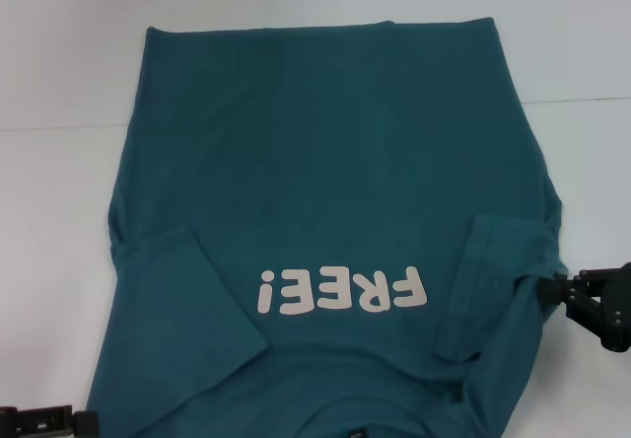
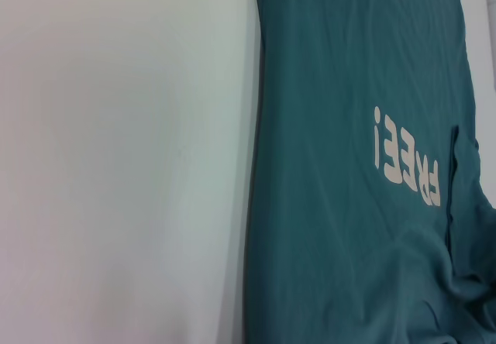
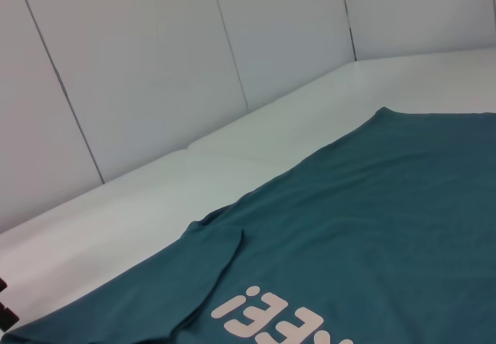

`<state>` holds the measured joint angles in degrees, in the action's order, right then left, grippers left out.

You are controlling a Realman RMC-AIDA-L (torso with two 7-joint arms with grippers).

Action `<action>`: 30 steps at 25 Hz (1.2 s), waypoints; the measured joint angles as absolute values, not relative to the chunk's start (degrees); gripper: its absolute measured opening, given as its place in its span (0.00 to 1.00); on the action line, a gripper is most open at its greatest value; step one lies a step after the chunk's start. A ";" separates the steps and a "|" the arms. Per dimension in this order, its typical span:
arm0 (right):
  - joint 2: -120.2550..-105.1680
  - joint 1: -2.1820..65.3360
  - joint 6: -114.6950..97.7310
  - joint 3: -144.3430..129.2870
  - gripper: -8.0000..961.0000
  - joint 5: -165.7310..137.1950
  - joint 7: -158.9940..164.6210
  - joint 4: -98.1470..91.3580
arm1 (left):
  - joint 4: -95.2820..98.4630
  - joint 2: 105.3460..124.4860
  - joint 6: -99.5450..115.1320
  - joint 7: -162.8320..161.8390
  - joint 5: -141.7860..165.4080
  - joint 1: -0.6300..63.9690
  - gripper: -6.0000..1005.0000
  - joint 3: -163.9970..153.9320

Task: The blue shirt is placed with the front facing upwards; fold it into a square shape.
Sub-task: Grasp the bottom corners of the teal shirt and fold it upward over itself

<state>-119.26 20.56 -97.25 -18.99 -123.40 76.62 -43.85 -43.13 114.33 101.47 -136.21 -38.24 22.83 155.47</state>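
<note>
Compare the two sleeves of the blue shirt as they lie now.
The sleeve on the robot's left lies flat across the blue shirt, with a long diagonal edge; the sleeve on the robot's right is narrower and bunched.
The right gripper is at the right sleeve's outer edge; the left gripper sits low, beside the left sleeve.
Both sleeves are folded inward over the shirt's front.

blue shirt (image 1: 325,211) collar cut off at head view's near edge; left gripper (image 1: 49,423) mostly out of frame.
</note>
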 joint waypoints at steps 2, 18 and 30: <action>-119.26 20.57 -97.16 -19.09 0.04 -123.40 76.61 -43.86 | -42.80 114.33 101.14 -136.21 -37.83 22.97 0.90 155.42; -119.12 20.57 -96.60 -19.25 0.04 -123.40 76.01 -43.21 | -40.61 115.00 99.90 -136.32 -36.60 24.22 0.90 154.37; -119.02 20.57 -96.49 -19.25 0.04 -123.40 75.84 -43.15 | -39.31 114.79 97.82 -137.05 -36.65 25.01 0.90 153.49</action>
